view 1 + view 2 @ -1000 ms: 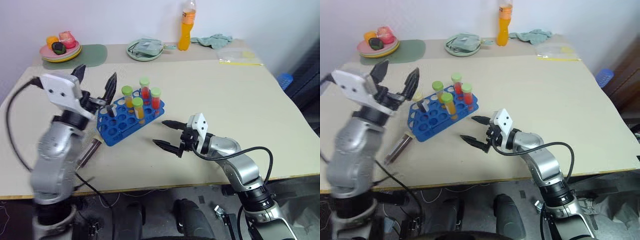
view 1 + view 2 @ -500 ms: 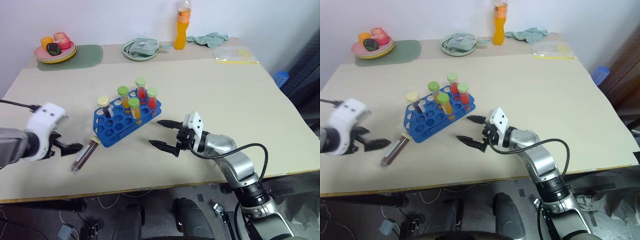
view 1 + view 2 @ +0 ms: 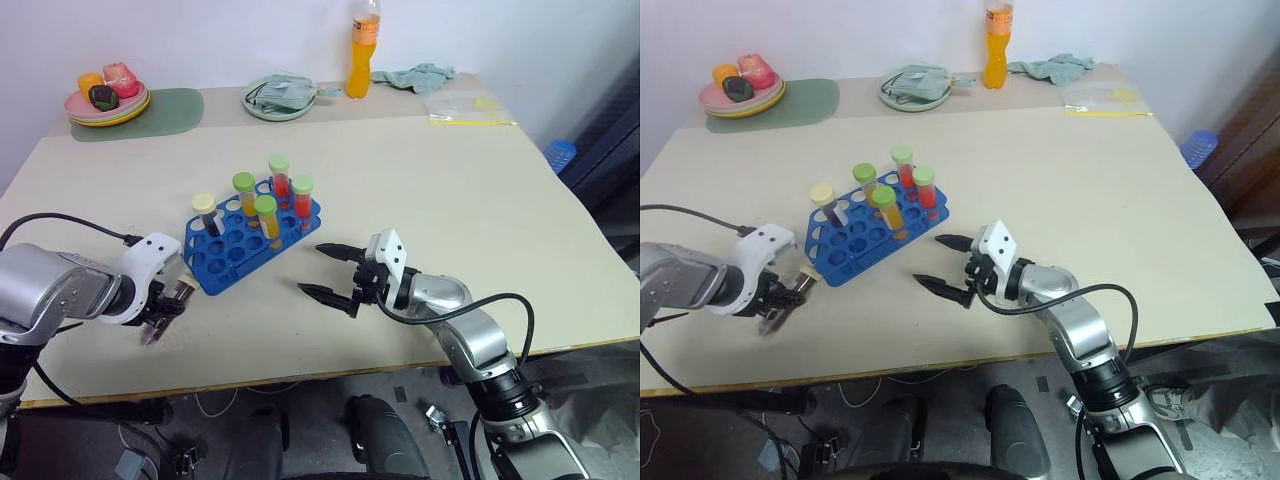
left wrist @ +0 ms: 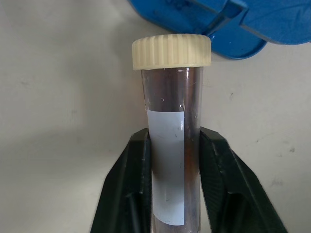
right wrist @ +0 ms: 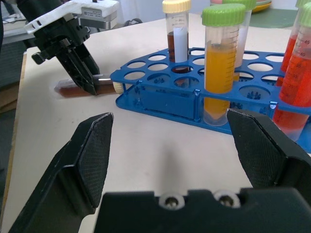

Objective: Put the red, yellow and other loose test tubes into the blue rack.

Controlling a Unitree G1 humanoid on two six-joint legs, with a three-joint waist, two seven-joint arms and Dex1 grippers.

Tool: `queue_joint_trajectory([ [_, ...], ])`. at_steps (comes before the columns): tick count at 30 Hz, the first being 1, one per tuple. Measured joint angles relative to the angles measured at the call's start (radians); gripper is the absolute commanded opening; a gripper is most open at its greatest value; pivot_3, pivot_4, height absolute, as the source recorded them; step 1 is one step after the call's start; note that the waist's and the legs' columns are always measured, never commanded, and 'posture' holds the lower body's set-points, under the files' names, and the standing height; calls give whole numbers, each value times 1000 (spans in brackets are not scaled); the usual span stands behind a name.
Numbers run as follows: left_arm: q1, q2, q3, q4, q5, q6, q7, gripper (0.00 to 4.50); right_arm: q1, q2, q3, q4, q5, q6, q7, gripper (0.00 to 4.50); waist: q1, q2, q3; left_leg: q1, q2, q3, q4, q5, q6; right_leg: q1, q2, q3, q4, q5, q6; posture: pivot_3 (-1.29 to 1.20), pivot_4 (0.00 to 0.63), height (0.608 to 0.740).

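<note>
Landmark: the blue plastic tube rack (image 3: 250, 238) near the middle of the pale beige table (image 3: 450, 190).

Left of the rack and nearer the table's front edge, the left gripper (image 3: 168, 305) points steeply down, its two black fingers (image 4: 131, 194) clamped on the sides of a dark brown, clear-walled test tube with a cream ribbed cap (image 4: 171, 145). The tube lies flat on the table just beside the rack's near-left corner. Its long axis runs diagonally, with the capped end toward the rack and almost at its base, and the bottom end away toward the front edge. A white label strip runs along its wall between the fingers.

In the rack, five tubes stand upright: a cream-capped dark tube (image 3: 206, 213) at the left end, then two green-capped orange or yellow tubes (image 3: 265, 220) and two green-capped red tubes (image 3: 279, 176) toward the right end.

Right of the rack and a little nearer the front edge, the right gripper (image 3: 328, 270) hangs level above the table, pointing at the rack, fingers spread wide with nothing between them.
</note>
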Motion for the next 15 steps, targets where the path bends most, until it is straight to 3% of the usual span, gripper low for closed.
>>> queue_joint_trajectory([
  [4,102,112,45,-16,29,-24,-10,734,5,-5,-3,-6,1,1,0,4125,-5,0,0,0,0,1,-3,0,0,-2,0,1,0,0,0,0,150,740],
  [7,222,122,220,-16,102,-155,5,734,7,-8,-2,-6,1,4,0,4125,2,0,0,1,0,0,-5,1,-1,-2,-1,0,0,-1,-1,0,150,740],
  [9,254,12,379,-16,194,-327,86,734,6,-7,-2,-6,1,5,2,4125,12,0,0,1,0,0,-5,2,-3,-1,-2,-1,-1,0,-1,0,150,740],
  [12,250,-263,566,-103,271,-620,217,734,5,-1,0,-6,2,8,6,4125,29,-2,-2,0,-1,1,-5,2,-4,-1,-4,-1,-2,0,-1,0,150,740],
  [15,294,-480,582,-265,270,-792,269,734,-8,5,5,-2,2,8,14,4125,34,-4,-2,0,-4,2,-4,2,-4,-1,-8,-1,-2,1,-1,0,150,740],
])
